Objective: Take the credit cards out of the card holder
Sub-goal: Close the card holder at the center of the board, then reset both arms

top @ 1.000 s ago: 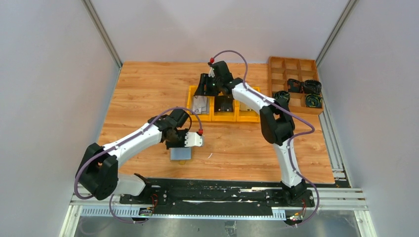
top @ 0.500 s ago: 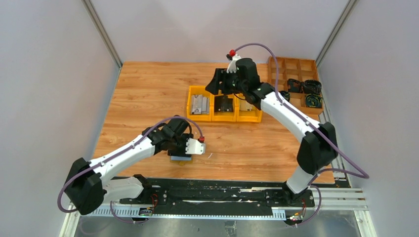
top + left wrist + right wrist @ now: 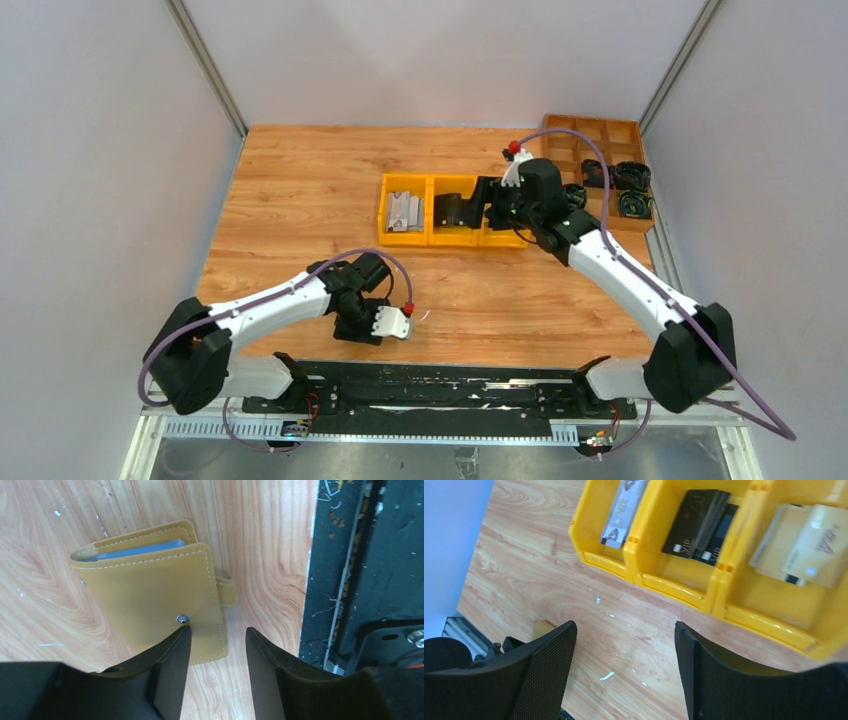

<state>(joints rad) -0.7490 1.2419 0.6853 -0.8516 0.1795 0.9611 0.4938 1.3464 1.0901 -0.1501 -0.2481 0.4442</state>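
Item 1. Left gripper (image 3: 215,652) (image 3: 362,330): low over the near edge of the table (image 3: 300,180), jaws partly open, nothing between them.

Item 2. Card holder (image 3: 150,592): closed, mustard-yellow, lying flat on the table just ahead of the left gripper and off to its left-finger side. That finger's tip overlaps the holder's near edge by the snap stud (image 3: 184,618); whether it touches cannot be told. A strap tab (image 3: 226,591) sticks out on the side facing the gap between the fingers. A blue-grey insert edge shows between the covers at the far end. In the overhead view the holder is hidden under the gripper. The black base rail (image 3: 360,555) runs to the right of the gripper.

Item 3. Yellow bins (image 3: 664,582) (image 3: 405,238): three in a row, below the right gripper.
- Far-left bin: silvery credit cards (image 3: 624,507) (image 3: 405,211).
- Middle bin: black cards (image 3: 696,522).
- Right bin: tan-gold cards (image 3: 804,545).

Item 4. Right gripper (image 3: 624,630) (image 3: 480,205): high above the middle and right bins, jaws wide apart and empty.

Item 5. Wooden tray (image 3: 590,120): divided, behind and to the right of the right gripper, with dark round objects in some compartments.
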